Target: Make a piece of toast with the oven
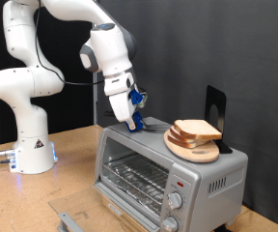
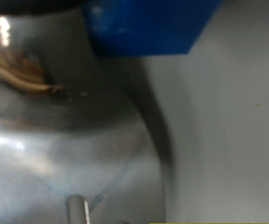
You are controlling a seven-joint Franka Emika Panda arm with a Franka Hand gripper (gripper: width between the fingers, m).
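The silver-grey oven (image 1: 192, 174) stands on the wooden table at the exterior view's lower right. Its door (image 1: 73, 215) hangs open and the wire rack (image 1: 134, 179) shows bare inside. Two round knobs (image 1: 175, 201) sit on its front. Slices of toast (image 1: 197, 130) lie on a round wooden plate (image 1: 189, 150) on top of the oven. My gripper (image 1: 136, 124), with blue fingers, points down at the oven's top near its back edge, to the exterior view's left of the plate, and is open beside a flat metal tool. The wrist view is blurred: silver metal (image 2: 69, 149) and a blue finger part (image 2: 148, 23).
A black upright object (image 1: 214, 106) stands on the oven top behind the plate. The arm's white base (image 1: 31, 150) stands on the table at the exterior view's left. A black curtain closes the back.
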